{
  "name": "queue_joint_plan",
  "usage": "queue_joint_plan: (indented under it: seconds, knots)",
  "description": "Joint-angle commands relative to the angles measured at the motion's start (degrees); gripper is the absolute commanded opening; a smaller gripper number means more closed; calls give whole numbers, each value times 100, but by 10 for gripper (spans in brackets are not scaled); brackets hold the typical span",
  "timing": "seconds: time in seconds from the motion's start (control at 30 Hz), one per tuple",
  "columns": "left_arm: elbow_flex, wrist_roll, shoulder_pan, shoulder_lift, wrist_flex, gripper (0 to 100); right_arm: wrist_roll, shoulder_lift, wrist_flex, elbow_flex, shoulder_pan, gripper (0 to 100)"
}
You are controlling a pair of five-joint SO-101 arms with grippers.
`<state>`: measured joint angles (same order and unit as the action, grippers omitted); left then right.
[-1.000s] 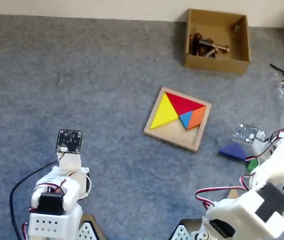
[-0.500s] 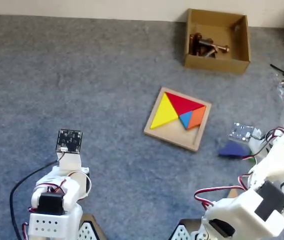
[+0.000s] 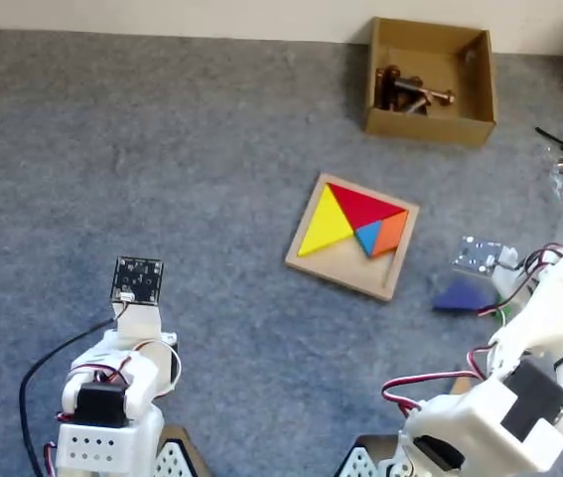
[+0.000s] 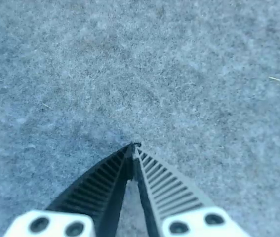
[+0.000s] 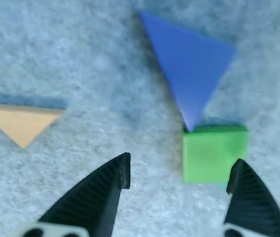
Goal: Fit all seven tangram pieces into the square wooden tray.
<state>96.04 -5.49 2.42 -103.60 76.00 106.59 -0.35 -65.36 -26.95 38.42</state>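
The right gripper [image 5: 181, 163] hangs wide open over the green square [image 5: 215, 153], right of the wooden tray [image 3: 351, 266], short of the blue triangle [image 5: 191, 61]; best centre both jaws on the square alone before closing

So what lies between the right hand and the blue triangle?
The green square, per the right wrist view: just ahead of the right hand, the blue triangle beyond it.

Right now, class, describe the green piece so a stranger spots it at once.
Find the square wooden tray, then the right gripper over the carpet beside it. The green square sits at the tip of the blue triangle; its neighbours are triangles.
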Motion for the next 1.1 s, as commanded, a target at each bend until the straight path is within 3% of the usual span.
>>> queue_joint_plan:
  seconds: [0.0, 0.13, 0.67, 0.83, 1.07]
  knots:
    - [110, -44, -92, -40, -9, 5, 0, -286, 259, 409, -57, 304]
    - [110, -44, -92, -40, -9, 5, 0, -4, 778, 444, -57, 304]
    - [110, -44, -92, -40, -9, 5, -18, 1200, 760, 1121, -22, 302]
    - [110, -44, -92, -40, -9, 5, -325, 1174, 787, 1138, -4, 226]
    - [110, -44, -92, -40, -9, 5, -352, 1174, 760, 1112, -4, 217]
